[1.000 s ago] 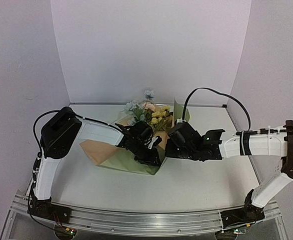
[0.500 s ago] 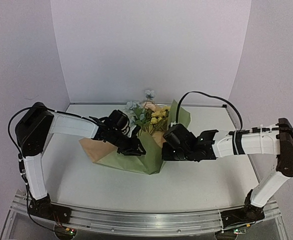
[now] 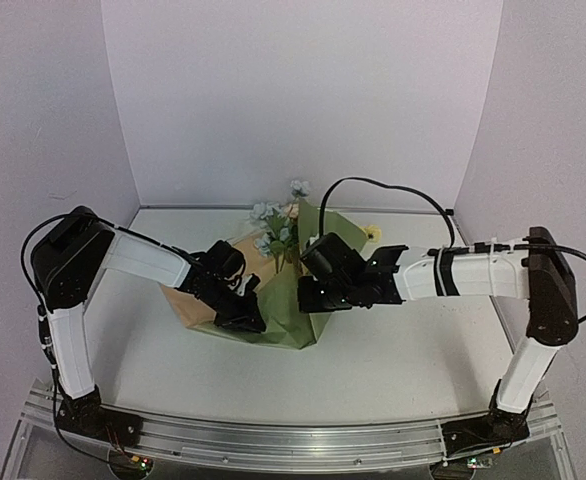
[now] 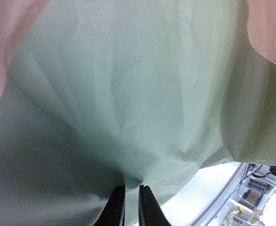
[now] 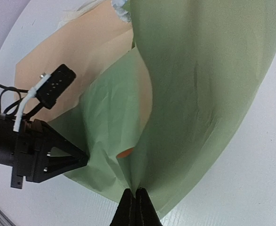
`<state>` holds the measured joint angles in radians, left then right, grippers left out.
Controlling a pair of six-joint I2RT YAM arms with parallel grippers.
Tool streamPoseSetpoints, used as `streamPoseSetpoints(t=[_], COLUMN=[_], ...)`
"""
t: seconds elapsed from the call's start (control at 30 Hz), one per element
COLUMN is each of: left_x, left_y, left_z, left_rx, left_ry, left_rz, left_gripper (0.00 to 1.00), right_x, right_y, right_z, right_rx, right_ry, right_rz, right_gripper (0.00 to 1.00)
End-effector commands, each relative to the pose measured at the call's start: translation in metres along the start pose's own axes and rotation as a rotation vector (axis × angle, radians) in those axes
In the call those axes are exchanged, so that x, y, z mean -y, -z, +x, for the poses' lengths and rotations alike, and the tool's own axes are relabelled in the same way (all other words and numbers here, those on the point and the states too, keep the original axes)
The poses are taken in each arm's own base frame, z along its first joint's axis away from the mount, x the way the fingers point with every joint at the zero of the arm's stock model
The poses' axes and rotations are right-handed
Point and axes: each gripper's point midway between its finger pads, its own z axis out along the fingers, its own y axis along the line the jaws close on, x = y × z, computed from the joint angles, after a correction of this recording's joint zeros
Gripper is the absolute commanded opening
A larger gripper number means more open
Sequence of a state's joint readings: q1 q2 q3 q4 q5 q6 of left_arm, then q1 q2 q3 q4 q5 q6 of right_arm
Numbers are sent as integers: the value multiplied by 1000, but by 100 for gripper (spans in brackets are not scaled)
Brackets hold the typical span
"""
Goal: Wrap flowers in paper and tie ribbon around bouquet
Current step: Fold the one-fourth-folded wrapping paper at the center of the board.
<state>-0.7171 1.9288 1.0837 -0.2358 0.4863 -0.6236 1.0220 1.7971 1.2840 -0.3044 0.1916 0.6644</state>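
Right gripper [image 5: 136, 193] pinched shut on the paper's [image 5: 199, 94] right flap, holding it raised partly over the flowers [image 3: 276, 222] to form the cone. Left gripper [image 4: 131, 197] nearly closed on the left fold, anchoring it. One sheet and one bunch on the table [image 3: 403, 350]; no ribbon visible.

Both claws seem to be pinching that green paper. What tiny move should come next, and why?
Probably the right gripper should carry its raised flap of the paper over the flowers, while the left gripper holds the other edge. The flap is only partly across the blooms, so no cone is formed yet.
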Motion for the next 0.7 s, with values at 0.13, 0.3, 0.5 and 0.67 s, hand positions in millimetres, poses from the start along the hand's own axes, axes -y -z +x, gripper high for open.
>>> streamPoseSetpoints(t=[0.13, 0.3, 0.5, 0.67], left_x=[2, 1, 2, 23], left_y=[-5, 8, 49, 92], left_z=[-11, -13, -28, -53], left_rx=[49, 93, 220, 348], left_ry=[21, 34, 72, 73], left_rz=[42, 25, -3, 77], left_gripper=[11, 13, 23, 41], right_x=[-53, -59, -55, -53], right_y=[-32, -55, -70, -72], right_z=[10, 21, 35, 38], right_rx=[-90, -125, -154, -160], right_ry=[82, 70, 60, 60], right_rz=[-130, -135, -119, -114], right_gripper=[0, 0, 0, 0])
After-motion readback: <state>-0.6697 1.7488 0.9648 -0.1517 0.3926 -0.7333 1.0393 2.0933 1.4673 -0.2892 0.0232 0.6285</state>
